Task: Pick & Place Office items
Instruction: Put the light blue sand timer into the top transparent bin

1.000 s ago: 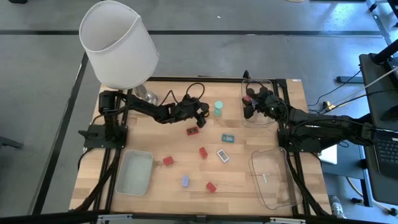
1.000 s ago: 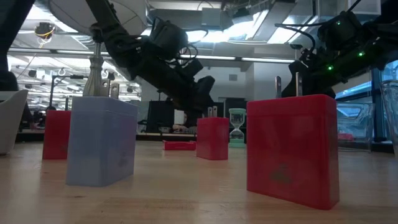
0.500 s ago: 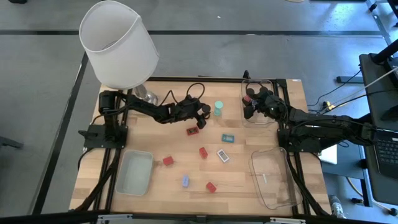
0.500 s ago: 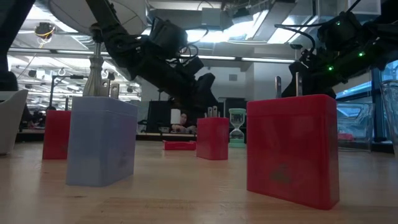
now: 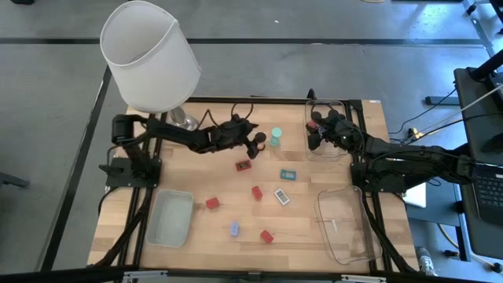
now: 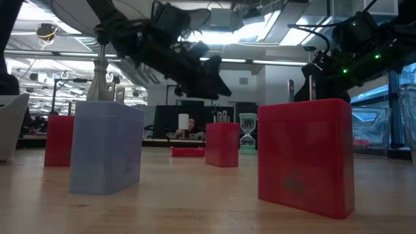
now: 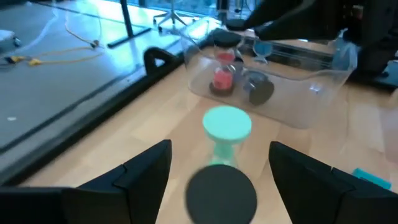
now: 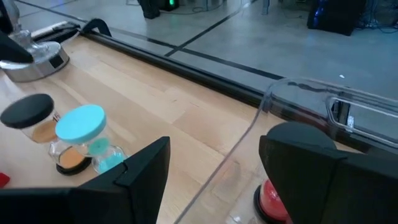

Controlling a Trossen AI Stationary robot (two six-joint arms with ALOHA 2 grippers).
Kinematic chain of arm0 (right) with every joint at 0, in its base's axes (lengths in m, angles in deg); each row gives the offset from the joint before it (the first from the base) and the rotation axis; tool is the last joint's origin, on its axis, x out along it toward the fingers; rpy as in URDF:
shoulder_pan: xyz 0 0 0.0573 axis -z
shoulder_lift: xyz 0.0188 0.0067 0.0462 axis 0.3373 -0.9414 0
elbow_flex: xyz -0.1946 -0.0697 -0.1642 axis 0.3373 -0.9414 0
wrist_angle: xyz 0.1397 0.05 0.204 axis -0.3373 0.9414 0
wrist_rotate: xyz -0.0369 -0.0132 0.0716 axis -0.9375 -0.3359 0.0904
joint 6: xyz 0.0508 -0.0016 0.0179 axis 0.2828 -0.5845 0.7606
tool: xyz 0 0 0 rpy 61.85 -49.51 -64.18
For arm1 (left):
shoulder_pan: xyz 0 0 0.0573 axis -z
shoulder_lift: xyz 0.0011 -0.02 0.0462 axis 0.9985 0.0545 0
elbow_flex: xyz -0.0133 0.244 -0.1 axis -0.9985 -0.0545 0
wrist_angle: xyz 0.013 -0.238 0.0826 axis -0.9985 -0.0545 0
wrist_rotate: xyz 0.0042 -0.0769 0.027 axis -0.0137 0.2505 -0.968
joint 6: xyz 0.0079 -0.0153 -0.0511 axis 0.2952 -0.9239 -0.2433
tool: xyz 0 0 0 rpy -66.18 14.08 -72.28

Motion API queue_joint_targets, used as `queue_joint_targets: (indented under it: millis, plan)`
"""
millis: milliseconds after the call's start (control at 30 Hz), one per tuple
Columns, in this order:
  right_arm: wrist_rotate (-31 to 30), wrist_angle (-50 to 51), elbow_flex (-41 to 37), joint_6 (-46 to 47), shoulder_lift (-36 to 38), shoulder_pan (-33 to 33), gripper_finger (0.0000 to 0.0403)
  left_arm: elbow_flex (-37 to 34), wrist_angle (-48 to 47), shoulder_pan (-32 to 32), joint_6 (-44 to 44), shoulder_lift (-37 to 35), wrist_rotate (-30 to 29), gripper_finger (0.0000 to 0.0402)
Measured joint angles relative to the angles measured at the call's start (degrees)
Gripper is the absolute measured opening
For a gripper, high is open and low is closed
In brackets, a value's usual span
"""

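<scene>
Fingers of left tool spread wide, seemingly empty, above dark-capped timer.

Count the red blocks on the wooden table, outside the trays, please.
4. A flat red block lies toward the back, one stands mid-table, one right of the frosted tray, one nearest the front edge. None seems hidden.

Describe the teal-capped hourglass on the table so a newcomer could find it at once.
Start at the big white lampshade at the table's far left corner, then look right along the far edge toward the clear tray. The teal-capped hourglass stands upright just before it, beside a black-capped one; only its caps are teal.
</scene>
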Motion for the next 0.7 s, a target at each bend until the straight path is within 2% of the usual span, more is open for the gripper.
queue_joint_targets:
  millis: [100,233,500,700]
  plan:
    - [0.77,-0.35,0.00,-0.02,0.00,0.01,0.0252,0.00,-6.00,0.39,0.83,-3.47,-2.77,0.0267]
    - [5.96,-2.14,0.00,-0.36,0.00,0.00,0.0252,0.00,-14.94,1.30,0.66,-7.92,-8.02,0.0266]
    - [15.06,-9.53,0.00,-0.12,-0.02,-0.11,0.0252,0.00,-23.76,4.78,2.85,-13.91,-18.96,0.0249]
    - [16.07,-15.11,0.00,-0.85,-2.83,-2.36,0.0255,0.00,-30.97,4.40,-1.21,-14.48,-22.07,0.0240]
